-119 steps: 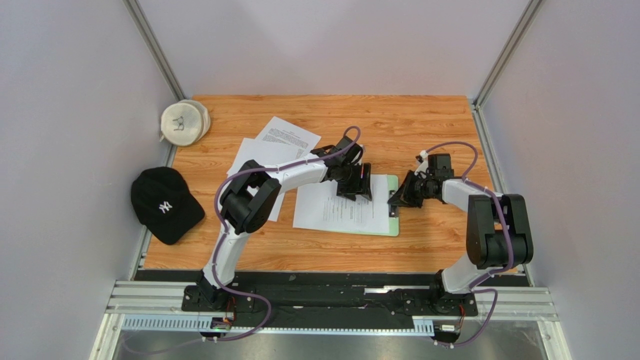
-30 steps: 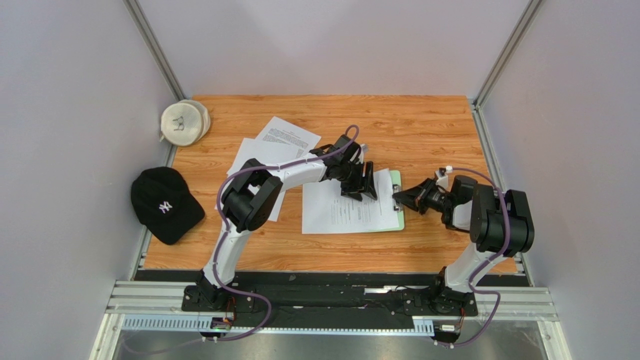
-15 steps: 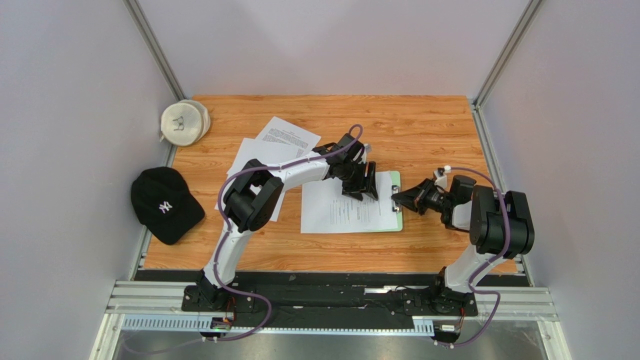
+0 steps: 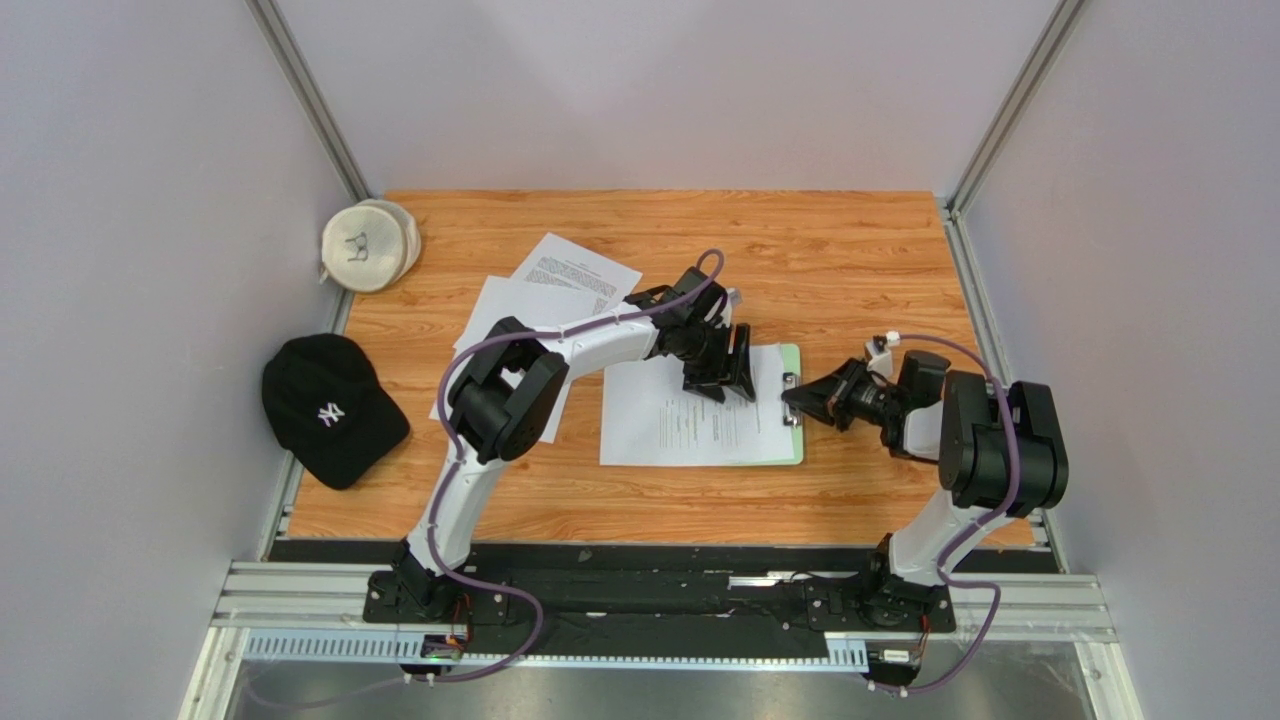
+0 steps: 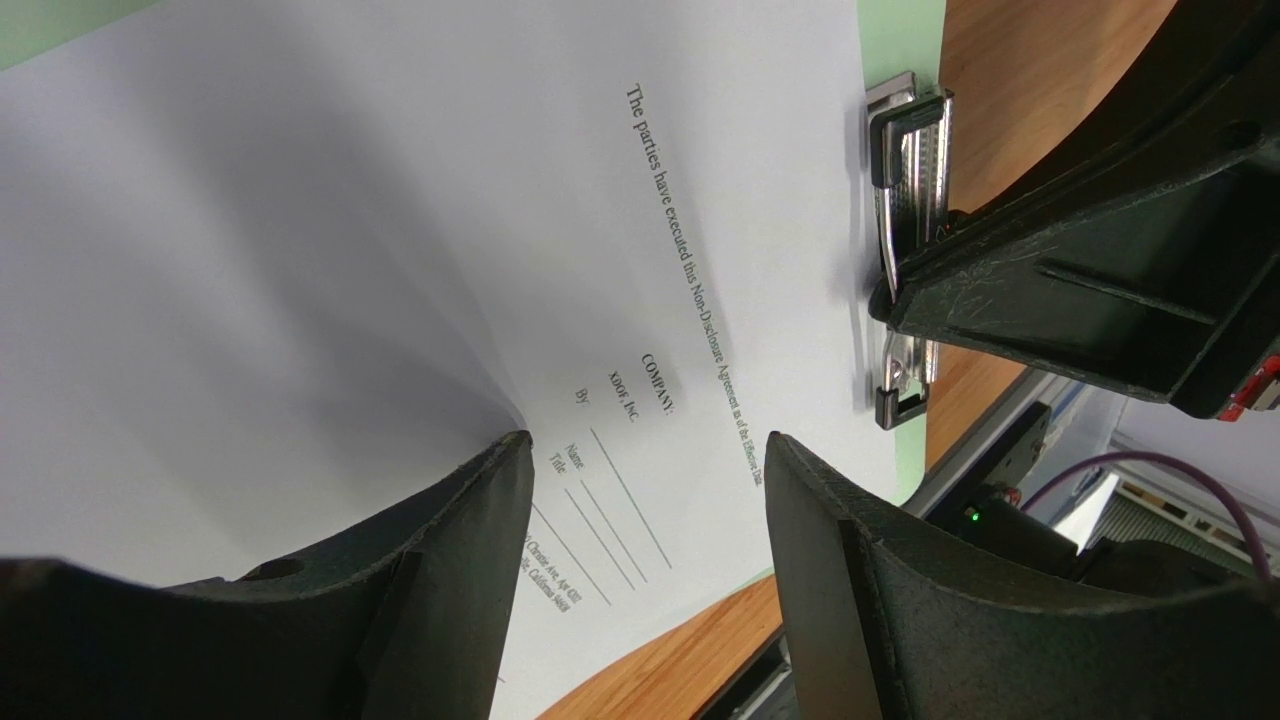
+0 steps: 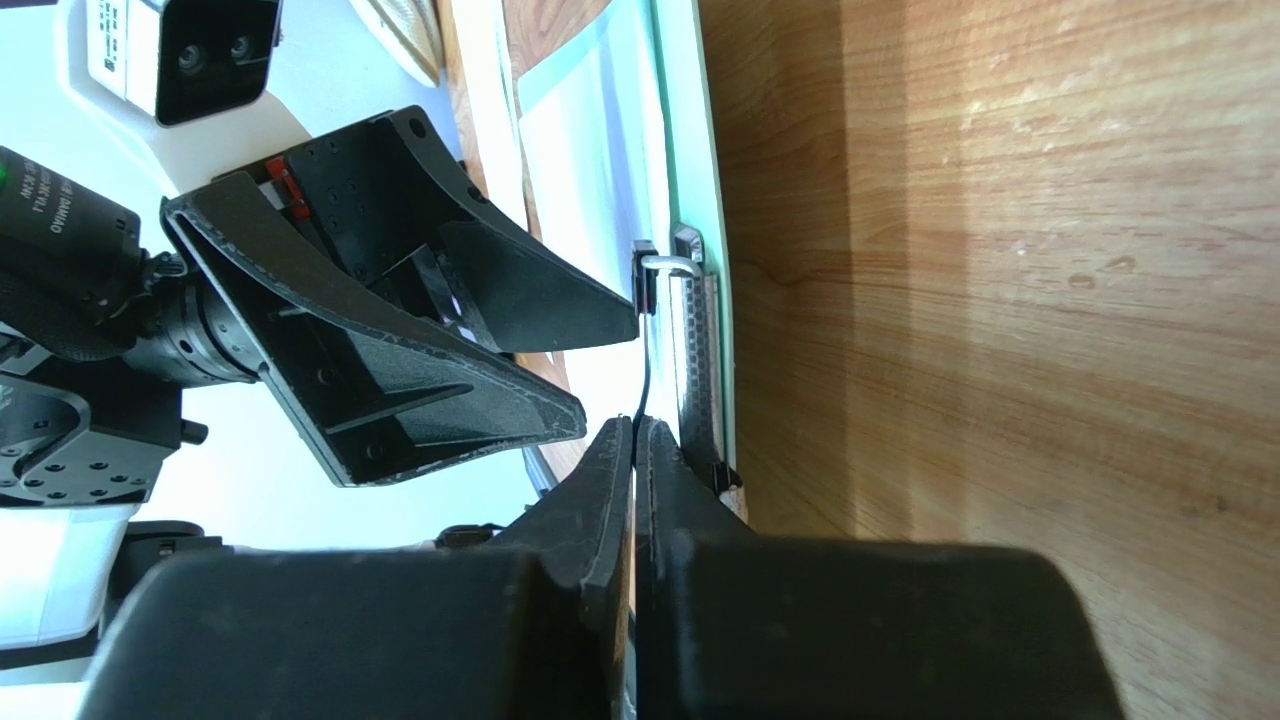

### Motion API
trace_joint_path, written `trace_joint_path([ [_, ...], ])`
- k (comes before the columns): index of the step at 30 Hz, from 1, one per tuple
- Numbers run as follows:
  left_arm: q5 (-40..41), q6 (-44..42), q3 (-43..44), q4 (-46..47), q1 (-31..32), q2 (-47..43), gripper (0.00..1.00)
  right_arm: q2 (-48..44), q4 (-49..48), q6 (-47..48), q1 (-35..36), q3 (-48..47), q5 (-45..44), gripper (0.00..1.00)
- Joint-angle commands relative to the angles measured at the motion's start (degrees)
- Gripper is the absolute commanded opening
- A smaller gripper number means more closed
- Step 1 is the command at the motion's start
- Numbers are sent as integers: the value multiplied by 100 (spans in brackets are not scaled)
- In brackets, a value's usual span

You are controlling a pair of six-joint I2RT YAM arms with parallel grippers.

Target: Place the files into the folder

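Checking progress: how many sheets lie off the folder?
2: a far sheet left of centre, and a nearer sheet partly under the left arm. Others could hide beneath.

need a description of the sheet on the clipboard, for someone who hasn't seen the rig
On the wooden table, look near the centre, past the loose sheets at the back left. The sheet lies on the pale green clipboard, one short edge at its metal clip; the other sheets lie on bare wood.

The sheet (image 5: 376, 225) reads "The parties have executed this Non-Disclosure Agreement"; the cap (image 4: 323, 408) bears "NY".
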State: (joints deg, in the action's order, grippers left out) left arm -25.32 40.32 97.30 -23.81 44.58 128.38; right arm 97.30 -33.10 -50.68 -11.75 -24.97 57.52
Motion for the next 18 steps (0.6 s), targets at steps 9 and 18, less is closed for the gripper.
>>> trace_joint_path([
  [9,62,-68,421,-80,95,355,68,-264,946,814,129,-526,49,0],
  [18,-25,-41,589,-115,192,443,68,-229,1069,963,190,-579,-4,0],
])
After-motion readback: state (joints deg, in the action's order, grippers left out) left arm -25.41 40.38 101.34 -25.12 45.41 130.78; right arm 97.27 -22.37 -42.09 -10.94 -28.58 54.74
